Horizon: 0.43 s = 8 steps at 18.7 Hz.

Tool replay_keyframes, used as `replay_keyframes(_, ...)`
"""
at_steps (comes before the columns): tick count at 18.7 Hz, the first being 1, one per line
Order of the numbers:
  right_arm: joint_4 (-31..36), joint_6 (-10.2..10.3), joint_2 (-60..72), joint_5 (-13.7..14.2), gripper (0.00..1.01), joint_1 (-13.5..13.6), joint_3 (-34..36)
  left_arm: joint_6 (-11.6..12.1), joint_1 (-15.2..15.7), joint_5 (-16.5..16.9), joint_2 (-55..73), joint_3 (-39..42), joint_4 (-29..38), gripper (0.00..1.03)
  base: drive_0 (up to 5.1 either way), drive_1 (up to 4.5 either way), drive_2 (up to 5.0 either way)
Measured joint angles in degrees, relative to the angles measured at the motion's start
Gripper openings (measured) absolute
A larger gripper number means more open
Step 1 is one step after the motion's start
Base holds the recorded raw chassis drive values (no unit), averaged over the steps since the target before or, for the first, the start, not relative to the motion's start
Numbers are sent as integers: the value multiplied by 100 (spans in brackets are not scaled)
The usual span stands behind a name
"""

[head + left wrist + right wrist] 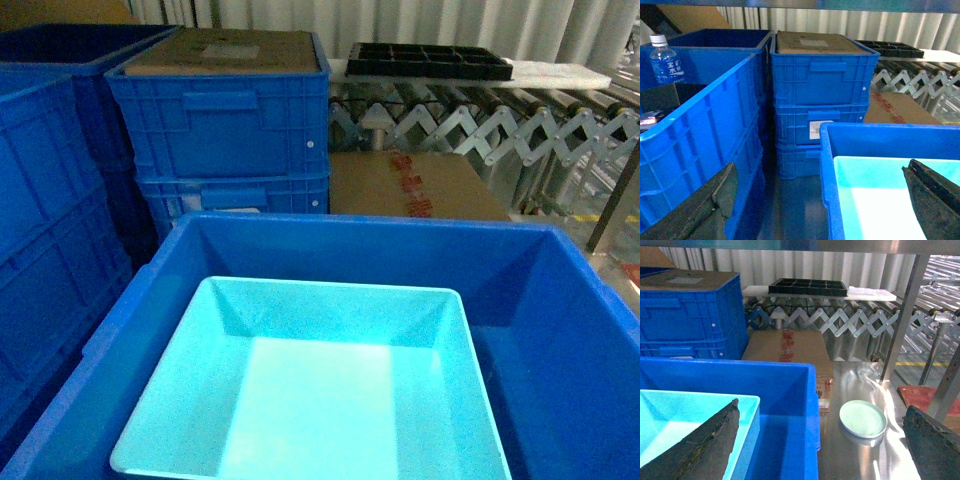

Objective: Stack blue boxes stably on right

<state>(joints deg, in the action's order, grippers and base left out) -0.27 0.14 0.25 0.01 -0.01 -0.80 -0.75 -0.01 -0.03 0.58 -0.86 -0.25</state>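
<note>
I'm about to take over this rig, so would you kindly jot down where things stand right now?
Left gripper: open, empty, over the near crate's left wall.
Right gripper: open, empty, over the crate's right wall.
One turquoise tub sits inside the big blue crate, toward its left side; no second tub is visible.
Done: nothing stacked that I can see.
Left: grasp the tub, find its partners, stack them on the right.

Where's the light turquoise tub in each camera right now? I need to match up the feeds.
Head: turquoise tub lower centre, inside the big blue crate.
Left wrist: lower right, inside that crate.
Right wrist: lower left, partly behind a gripper finger.
Shared landmark: the brown cardboard box behind the crate.
</note>
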Motion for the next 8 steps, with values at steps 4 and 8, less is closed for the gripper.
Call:
replay_keyframes(4, 0, 0, 0, 0, 98, 0, 0, 0, 0, 0, 0, 0, 0, 98, 0, 0, 0)
replay_keyframes(8, 0, 0, 0, 0, 98, 0, 0, 0, 0, 0, 0, -2, 0, 98, 0, 0, 0)
